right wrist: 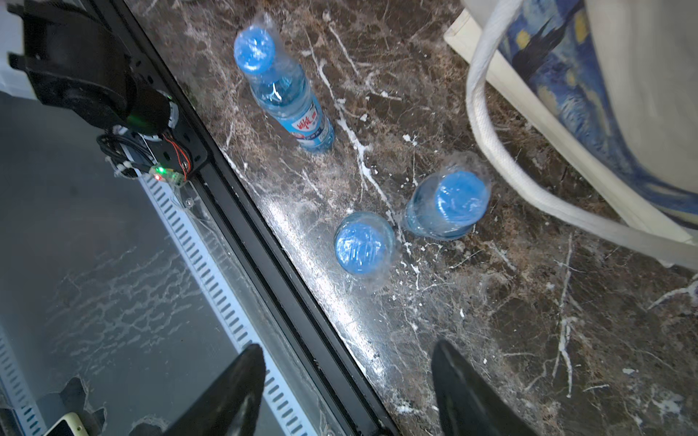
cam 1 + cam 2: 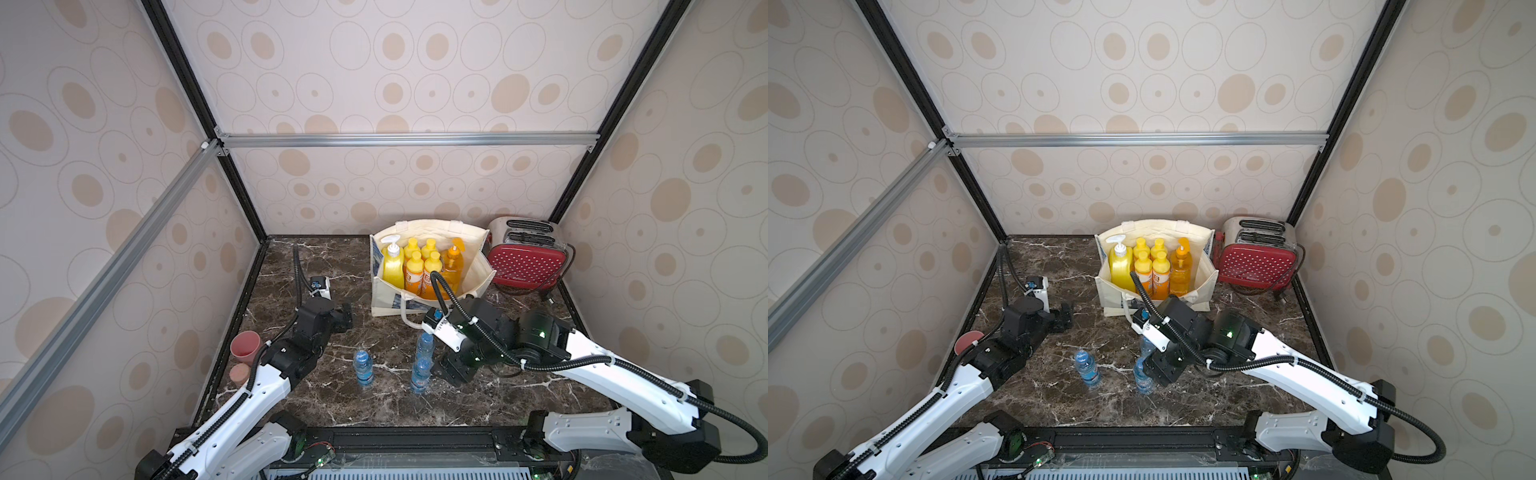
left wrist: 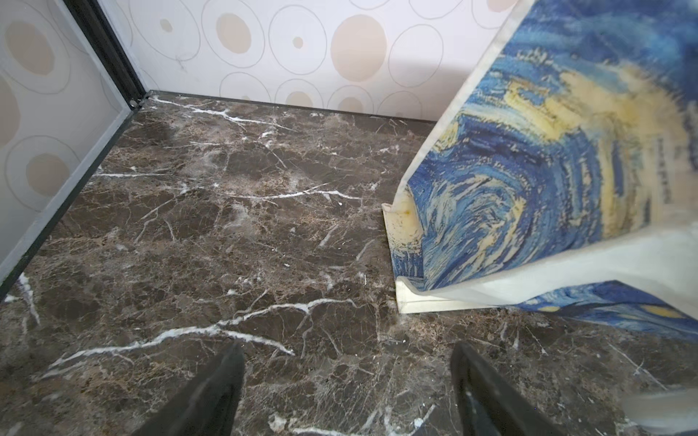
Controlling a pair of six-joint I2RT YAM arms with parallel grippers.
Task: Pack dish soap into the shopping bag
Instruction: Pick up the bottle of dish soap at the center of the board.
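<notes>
Dish soap (image 2: 419,266): all six bottles upright in bag (image 2: 384,297), beyond both finger pairs. Left fingers (image 3: 211,396) spread, empty; right fingers (image 1: 230,392) spread, empty, over water bottles (image 1: 364,247). Judgement: retreat should clear those and handle (image 1: 479,124).

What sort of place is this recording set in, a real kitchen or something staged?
Probably a staged robot test booth: wallpapered panels on an aluminium frame enclose a marble-look tabletop, with a red toaster and a canvas tote as props.
</notes>
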